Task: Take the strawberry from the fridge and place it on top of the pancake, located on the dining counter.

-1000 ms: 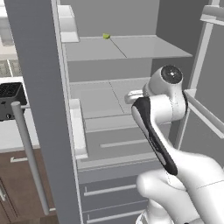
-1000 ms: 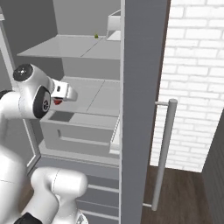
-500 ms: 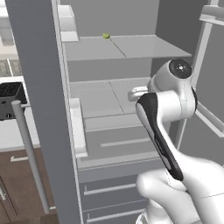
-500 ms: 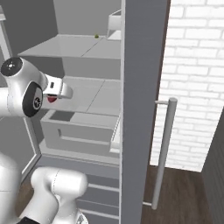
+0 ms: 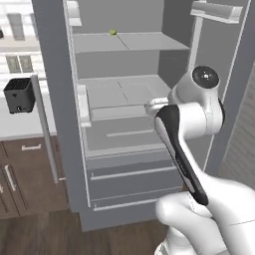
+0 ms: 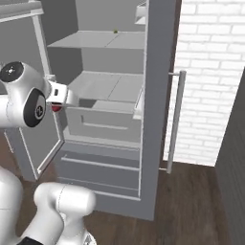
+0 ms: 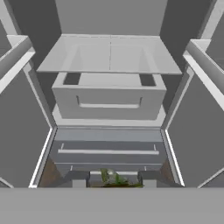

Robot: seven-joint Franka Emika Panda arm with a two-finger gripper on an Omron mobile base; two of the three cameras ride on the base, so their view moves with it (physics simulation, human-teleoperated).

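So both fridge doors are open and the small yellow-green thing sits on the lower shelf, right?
No, wrong shelf: the left base view shows the yellow-green thing on the upper shelf. Both fridge doors are open.

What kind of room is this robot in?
It looks like a kitchen. A tall grey fridge stands open, showing its shelves and drawers. Brown wooden cabinets sit beside it under a pale counter, and a white brick wall is on the other side.
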